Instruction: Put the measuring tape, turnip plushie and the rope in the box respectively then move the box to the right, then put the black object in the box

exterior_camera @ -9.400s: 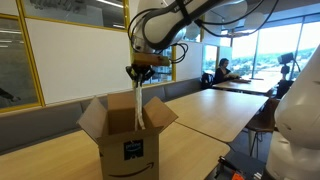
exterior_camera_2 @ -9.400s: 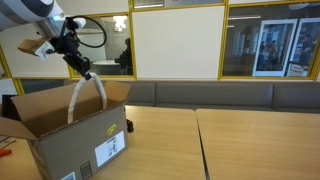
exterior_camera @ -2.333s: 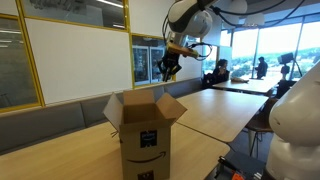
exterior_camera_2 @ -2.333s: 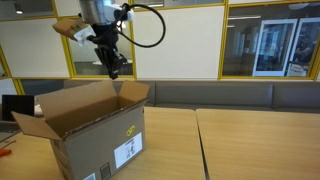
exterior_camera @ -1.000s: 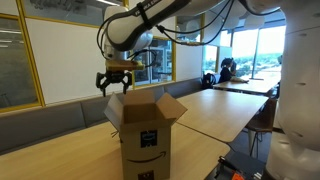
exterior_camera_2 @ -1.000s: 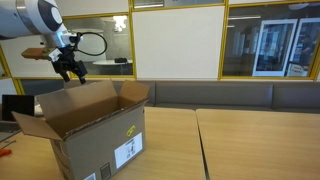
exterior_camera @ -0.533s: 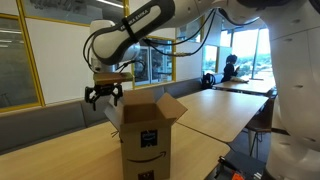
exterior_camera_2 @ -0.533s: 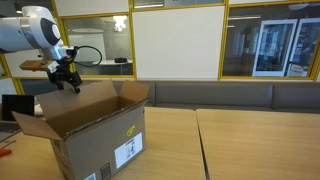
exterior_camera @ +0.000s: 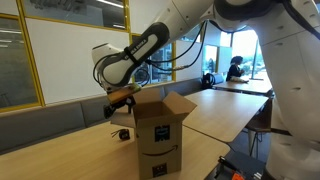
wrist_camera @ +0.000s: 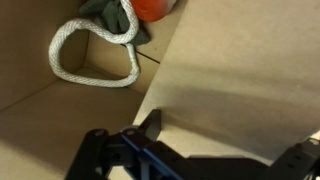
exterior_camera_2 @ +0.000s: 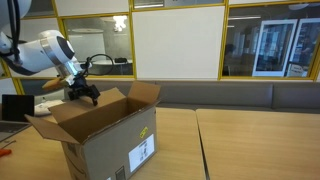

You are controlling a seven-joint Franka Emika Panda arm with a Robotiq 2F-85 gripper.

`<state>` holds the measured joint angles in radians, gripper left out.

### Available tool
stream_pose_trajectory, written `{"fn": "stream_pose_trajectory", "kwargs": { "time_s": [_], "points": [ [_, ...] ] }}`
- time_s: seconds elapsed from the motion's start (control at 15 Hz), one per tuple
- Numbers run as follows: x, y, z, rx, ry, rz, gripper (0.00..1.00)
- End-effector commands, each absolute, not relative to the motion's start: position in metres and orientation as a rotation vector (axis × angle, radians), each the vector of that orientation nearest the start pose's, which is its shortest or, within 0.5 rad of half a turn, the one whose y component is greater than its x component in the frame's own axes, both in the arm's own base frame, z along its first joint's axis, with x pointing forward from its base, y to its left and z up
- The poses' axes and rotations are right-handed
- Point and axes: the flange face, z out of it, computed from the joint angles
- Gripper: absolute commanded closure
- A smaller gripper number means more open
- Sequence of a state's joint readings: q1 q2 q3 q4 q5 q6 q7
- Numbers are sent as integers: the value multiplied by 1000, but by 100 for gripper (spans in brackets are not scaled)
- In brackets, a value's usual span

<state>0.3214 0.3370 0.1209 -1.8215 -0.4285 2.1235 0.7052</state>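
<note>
The brown cardboard box [exterior_camera: 160, 135] [exterior_camera_2: 100, 140] stands open on the wooden table. My gripper [exterior_camera: 119, 98] [exterior_camera_2: 82, 94] is low at the box's far rim. In the wrist view my gripper [wrist_camera: 226, 140] straddles a cardboard wall [wrist_camera: 240, 70], with one dark finger [wrist_camera: 152, 125] on the inner side and the jaws standing apart. Inside the box lie the white rope [wrist_camera: 90, 55] in a loop and the reddish turnip plushie [wrist_camera: 152, 8] with its greyish top. The measuring tape, a small black object [exterior_camera: 124, 133], lies on the table beside the box.
A second table [exterior_camera: 215, 105] adjoins on one side, with a seam [exterior_camera_2: 196, 140] between the two tops. A padded bench [exterior_camera_2: 230, 95] runs along the glass wall behind. A person [exterior_camera: 236, 70] sits far back by the windows.
My gripper has come down from above the box to its rim and its jaws have opened wide. The box has shifted sideways and turned slightly.
</note>
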Motion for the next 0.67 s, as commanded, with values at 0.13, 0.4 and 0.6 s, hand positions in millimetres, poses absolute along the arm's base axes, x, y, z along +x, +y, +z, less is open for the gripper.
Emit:
{"fn": "stream_pose_trajectory", "kwargs": {
  "time_s": [0.13,0.4,0.6],
  "points": [
    [594,213,339,-3592,138,-228,61],
    [595,194,348,-3658,191,-223,83],
    [596,170,355,-3694,270,-207,90]
  ]
}}
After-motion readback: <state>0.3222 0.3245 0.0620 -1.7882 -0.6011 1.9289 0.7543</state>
